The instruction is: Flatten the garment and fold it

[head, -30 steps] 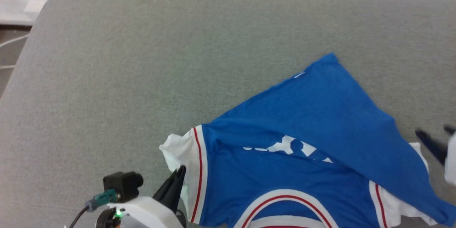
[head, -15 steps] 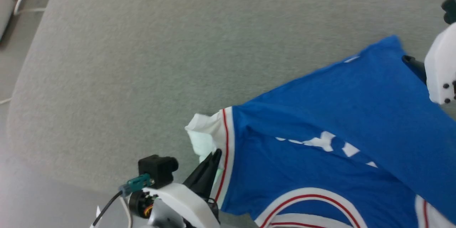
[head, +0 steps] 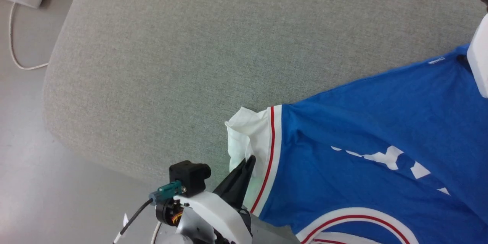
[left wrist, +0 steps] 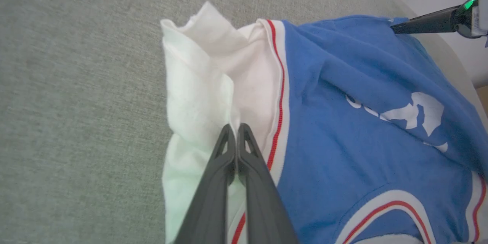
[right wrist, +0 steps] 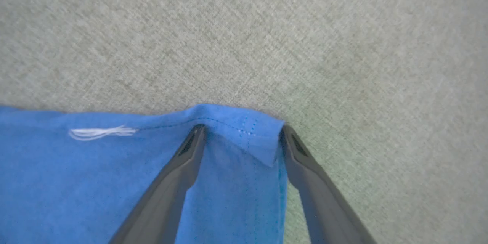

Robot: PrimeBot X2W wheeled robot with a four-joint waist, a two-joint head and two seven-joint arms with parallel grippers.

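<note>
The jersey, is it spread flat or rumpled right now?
Rumpled: the garment has a fold hiding part of its white lettering, and its white sleeve is bunched.

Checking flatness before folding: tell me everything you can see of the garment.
The garment is a royal blue knit jersey with white lettering, a white sleeve edged in red, and a white-red collar. It lies creased, partly folded over, on the grey cushion. The left gripper pinches the crumpled sleeve; the open right gripper straddles a hem corner.
</note>
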